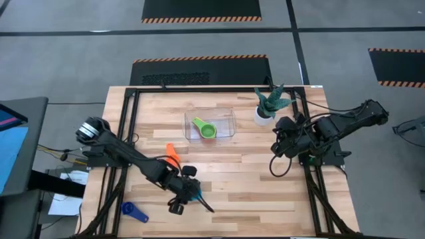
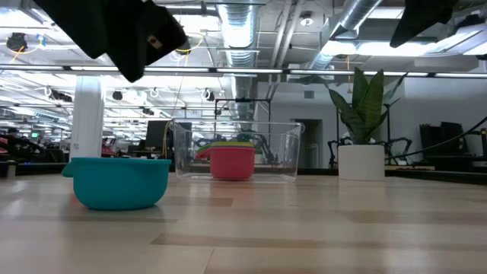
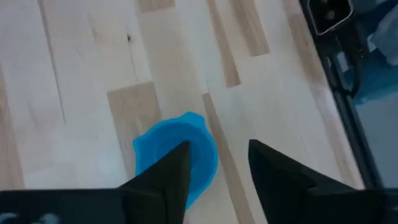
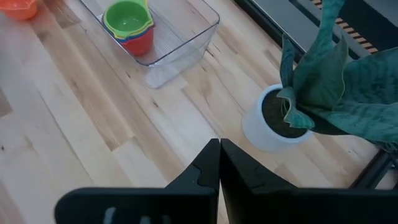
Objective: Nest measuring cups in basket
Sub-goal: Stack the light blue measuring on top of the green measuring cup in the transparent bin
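The clear basket stands at the table's far middle and holds a nested stack of measuring cups, green on top and red at the bottom. An orange cup lies left of centre. A dark blue cup lies at the near left. A teal cup stands upright on its base near the front edge. My left gripper is open just above it, one finger over the cup's rim and the other beside the cup. My right gripper hangs shut and empty by the plant. My left gripper slants down from the table's left over the teal cup, which stands on the table. One finger covers the cup's rim. I cannot tell whether that finger touches the cup. The other finger stands clear of it over bare wood.
A white pot with a green plant stands at the far right, close to my right gripper. Black frame rails run along the table's left, right and far sides. Bare wood lies between the teal cup and the basket.
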Robot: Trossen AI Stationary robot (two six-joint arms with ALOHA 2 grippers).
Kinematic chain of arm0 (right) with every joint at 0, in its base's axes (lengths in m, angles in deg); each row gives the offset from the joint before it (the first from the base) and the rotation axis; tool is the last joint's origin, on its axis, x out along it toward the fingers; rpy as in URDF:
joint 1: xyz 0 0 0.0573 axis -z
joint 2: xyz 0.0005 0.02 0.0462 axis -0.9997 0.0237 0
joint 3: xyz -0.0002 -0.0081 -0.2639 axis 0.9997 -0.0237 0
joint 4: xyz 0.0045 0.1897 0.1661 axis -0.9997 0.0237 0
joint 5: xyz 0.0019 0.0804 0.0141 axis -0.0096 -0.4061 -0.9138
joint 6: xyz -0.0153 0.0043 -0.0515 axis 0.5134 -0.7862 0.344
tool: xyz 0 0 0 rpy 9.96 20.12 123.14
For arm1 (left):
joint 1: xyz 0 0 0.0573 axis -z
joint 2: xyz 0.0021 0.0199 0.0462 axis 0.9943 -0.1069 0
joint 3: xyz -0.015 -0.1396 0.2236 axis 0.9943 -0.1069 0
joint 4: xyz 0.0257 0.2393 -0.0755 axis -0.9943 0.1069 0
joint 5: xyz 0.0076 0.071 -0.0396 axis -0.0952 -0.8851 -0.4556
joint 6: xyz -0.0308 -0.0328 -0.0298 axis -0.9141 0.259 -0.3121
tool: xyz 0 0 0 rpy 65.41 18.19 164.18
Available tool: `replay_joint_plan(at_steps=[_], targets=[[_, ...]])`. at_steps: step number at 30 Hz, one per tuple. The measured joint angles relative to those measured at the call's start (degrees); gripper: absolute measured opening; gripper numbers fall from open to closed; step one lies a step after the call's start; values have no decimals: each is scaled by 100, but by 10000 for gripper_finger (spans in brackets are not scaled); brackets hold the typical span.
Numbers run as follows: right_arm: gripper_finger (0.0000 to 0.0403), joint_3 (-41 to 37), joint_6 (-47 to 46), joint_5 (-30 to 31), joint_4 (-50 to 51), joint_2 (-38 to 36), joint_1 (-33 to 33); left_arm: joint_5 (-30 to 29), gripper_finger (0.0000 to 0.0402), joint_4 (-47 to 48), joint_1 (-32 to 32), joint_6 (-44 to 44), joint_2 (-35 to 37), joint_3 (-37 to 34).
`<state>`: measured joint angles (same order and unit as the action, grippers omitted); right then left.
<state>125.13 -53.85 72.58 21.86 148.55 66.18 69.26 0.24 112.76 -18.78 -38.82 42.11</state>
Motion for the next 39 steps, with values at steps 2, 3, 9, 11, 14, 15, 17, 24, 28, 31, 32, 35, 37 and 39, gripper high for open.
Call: replay_joint_plan(at_steps=[2, 3, 9, 11, 14, 15, 17, 24, 28, 31, 32, 35, 37, 39], targets=[[33, 0, -3, 0, 46, -2, 0, -16, 161, 24, 61, 124, -97, -2], [33, 0, -1, 4, 69, -2, 0, -26, 165, -66, 69, 214, -179, 5], [33, 0, -3, 7, 180, 0, 7, -162, 174, -51, 117, 445, -466, -21], [33, 4, -43, 9, 259, -3, 3, -215, 174, -156, 117, 414, -584, -23], [33, 4, -45, 10, 318, -4, 9, -247, 174, -172, 117, 367, -673, -30], [33, 4, -44, 7, 330, -3, 4, -244, 174, -215, 117, 364, -741, -37], [33, 4, -45, 9, 328, -2, 11, -212, 174, -254, 118, 350, -871, -46], [33, 4, -47, 7, 416, 0, 11, -155, 174, -300, 173, 172, -1295, -49], [33, 4, -49, 9, 436, 0, 11, -416, 172, -332, 112, 95, -1394, -30], [33, 4, -56, 9, 446, 0, 11, -460, 160, -350, 54, -103, -1460, -18], [33, 4, -57, 9, 446, -2, 11, -471, 151, -366, 45, -203, -1465, -15], [33, 3, -58, 9, 449, 0, 11, -454, 99, -356, -26, -647, -1468, -13], [33, 4, -56, 8, 455, 0, 11, -428, 40, -321, -88, -991, -1450, 48], [33, 4, -39, 8, 463, -2, 11, -352, 15, -213, -182, -1186, -1405, 179]])
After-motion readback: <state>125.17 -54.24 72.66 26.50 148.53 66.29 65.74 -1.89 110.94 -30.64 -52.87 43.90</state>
